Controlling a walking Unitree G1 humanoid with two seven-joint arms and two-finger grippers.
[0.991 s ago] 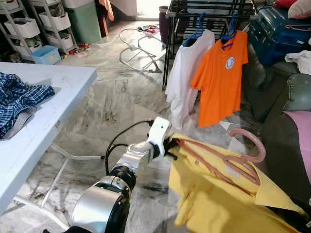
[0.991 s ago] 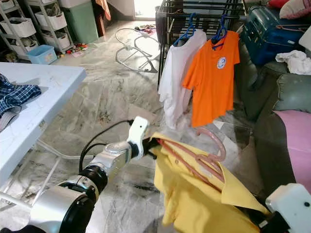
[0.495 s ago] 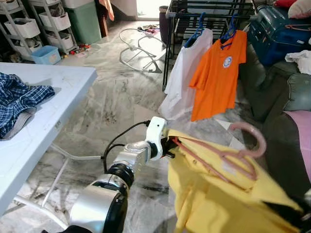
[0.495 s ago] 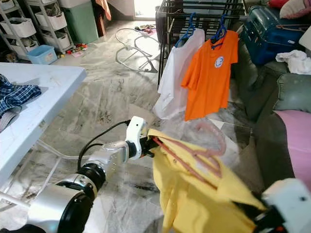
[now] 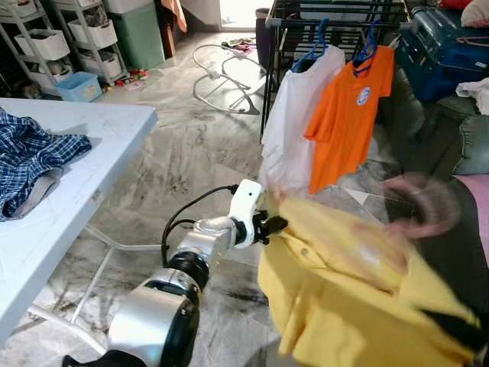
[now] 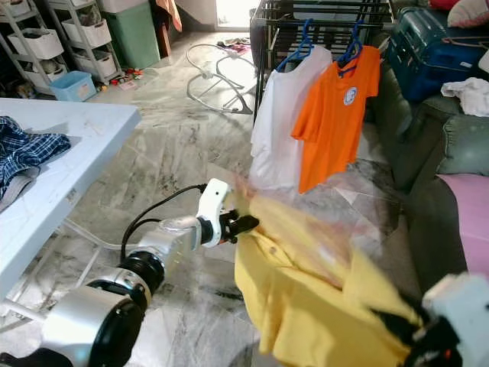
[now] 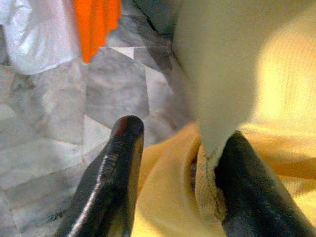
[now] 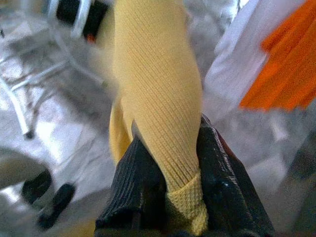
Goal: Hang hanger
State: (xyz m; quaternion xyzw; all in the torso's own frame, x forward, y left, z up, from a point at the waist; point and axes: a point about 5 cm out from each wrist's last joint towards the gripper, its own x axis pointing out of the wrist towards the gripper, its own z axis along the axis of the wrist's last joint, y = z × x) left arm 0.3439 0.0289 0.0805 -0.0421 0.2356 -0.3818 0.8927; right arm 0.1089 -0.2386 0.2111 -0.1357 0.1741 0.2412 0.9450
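A yellow shirt [image 5: 359,290] on a pink hanger [image 5: 422,208] hangs between my two arms, both smeared by motion. My left gripper [image 5: 272,225] is at the shirt's left shoulder; in the left wrist view its fingers [image 7: 114,168] stand apart with yellow cloth loose between them. My right gripper [image 8: 173,136] is shut on a ribbed edge of the yellow shirt, at the lower right [image 6: 428,340]. Beyond stands a black clothes rack [image 5: 336,17] with a white shirt [image 5: 294,115] and an orange shirt [image 5: 348,107] on blue hangers.
A white table [image 5: 99,145] with a blue plaid garment [image 5: 34,153] stands on my left. A dark sofa [image 5: 474,145] and a blue suitcase [image 5: 443,46] are on the right. Storage shelves [image 5: 76,38] and a wire bouncer frame [image 5: 221,76] stand further back on the marble floor.
The yellow shirt and hanger have swung upward and now blur. The left gripper's fingers, earlier closed at the shirt's shoulder, have come apart. The view has shifted slightly.
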